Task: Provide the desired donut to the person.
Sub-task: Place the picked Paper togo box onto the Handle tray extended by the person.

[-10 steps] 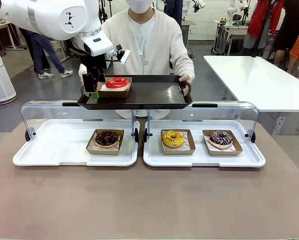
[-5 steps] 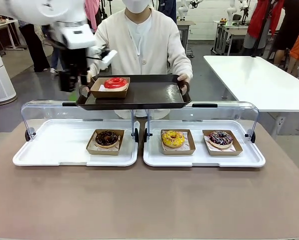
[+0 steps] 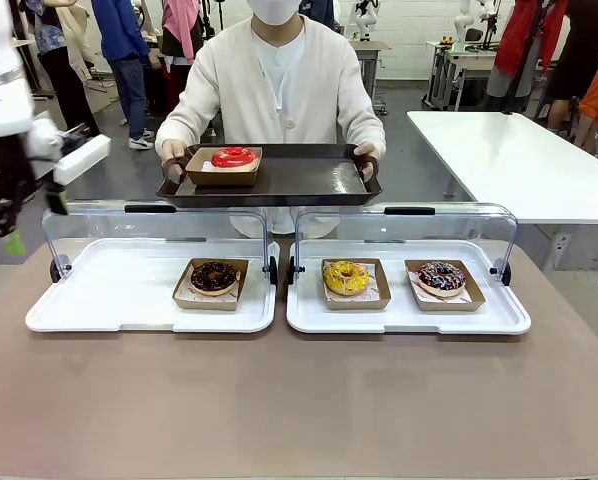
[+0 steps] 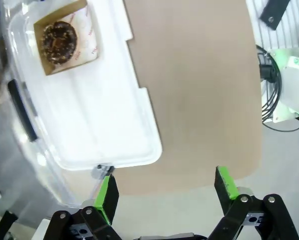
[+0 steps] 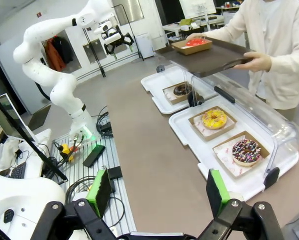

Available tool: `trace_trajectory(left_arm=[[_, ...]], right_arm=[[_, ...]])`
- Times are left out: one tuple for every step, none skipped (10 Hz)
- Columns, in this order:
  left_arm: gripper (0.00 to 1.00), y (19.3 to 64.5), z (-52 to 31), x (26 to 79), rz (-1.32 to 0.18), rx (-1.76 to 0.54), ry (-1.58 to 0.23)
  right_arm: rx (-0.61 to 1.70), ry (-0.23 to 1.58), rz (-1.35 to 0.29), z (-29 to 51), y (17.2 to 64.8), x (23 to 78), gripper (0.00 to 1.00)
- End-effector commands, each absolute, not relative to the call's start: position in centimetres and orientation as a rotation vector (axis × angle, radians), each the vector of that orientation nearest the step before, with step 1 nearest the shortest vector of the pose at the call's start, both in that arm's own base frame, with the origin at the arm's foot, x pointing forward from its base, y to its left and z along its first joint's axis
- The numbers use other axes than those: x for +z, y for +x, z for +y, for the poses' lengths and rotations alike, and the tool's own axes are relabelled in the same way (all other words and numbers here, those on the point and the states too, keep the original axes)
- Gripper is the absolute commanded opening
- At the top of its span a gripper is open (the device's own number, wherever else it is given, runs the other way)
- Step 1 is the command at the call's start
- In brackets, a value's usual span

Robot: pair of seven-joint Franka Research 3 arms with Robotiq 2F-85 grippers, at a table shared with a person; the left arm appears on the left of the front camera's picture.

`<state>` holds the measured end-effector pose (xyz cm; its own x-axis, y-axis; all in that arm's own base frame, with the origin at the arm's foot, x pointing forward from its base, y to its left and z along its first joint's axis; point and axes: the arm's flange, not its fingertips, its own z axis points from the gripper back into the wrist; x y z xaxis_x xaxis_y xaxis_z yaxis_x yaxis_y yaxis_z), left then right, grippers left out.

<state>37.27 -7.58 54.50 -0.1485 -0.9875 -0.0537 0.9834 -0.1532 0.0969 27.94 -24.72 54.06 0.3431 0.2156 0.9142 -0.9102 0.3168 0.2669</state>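
Observation:
The person [image 3: 279,70] in a cream cardigan stands at the far side, both hands holding a black tray [image 3: 309,180]. On the tray's left part lies a red donut [image 3: 234,157] in a brown cardboard box. My left gripper [image 3: 19,225] hangs blurred at the far left, well clear of the tray. In the left wrist view it [image 4: 167,187] is open and empty above the table's edge. My right gripper [image 5: 158,192] is open too, with nothing between its fingers, back from the table. From there the red donut [image 5: 197,42] and the person [image 5: 274,50] show far off.
Two white serving trays with raised clear lids stand on the brown table [image 3: 299,400]. The left tray [image 3: 109,300] holds a chocolate donut [image 3: 214,277]. The right tray [image 3: 499,320] holds a yellow donut [image 3: 346,277] and a sprinkled donut [image 3: 441,276]. A white table [image 3: 519,160] stands at the back right.
My left arm has pulled away from the person's tray and swung far to the left, open. The boxed red donut stays on the tray, which the person holds slightly higher.

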Motion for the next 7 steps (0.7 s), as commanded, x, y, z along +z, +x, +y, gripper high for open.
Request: trace_trajectory(left_arm=[[1.00,36.9,-5.5,53.1,-0.098,-1.721,0.096],[1.00,36.5,-4.5,52.6,-0.110,-1.705,0.084],[1.00,36.5,-3.8,51.8,-0.065,-1.687,0.118],[1.00,36.7,-4.8,52.7,-0.070,-1.696,0.087],[1.00,36.7,-4.8,52.7,-0.070,-1.696,0.087],[1.00,36.7,-4.8,52.7,-0.070,-1.696,0.087],[1.00,36.7,-4.8,52.7,-0.070,-1.696,0.087]], right_arm=[[0.905,0.951,-0.937,-24.8,28.0,54.1,1.00],[0.905,0.951,-0.937,-24.8,28.0,54.1,1.00],[0.905,0.951,-0.937,-24.8,28.0,54.1,1.00],[0.905,0.951,-0.937,-24.8,28.0,54.1,1.00],[0.905,0.951,-0.937,-24.8,28.0,54.1,1.00],[0.905,0.951,-0.937,-24.8,28.0,54.1,1.00],[0.905,0.951,-0.937,-24.8,28.0,54.1,1.00]])
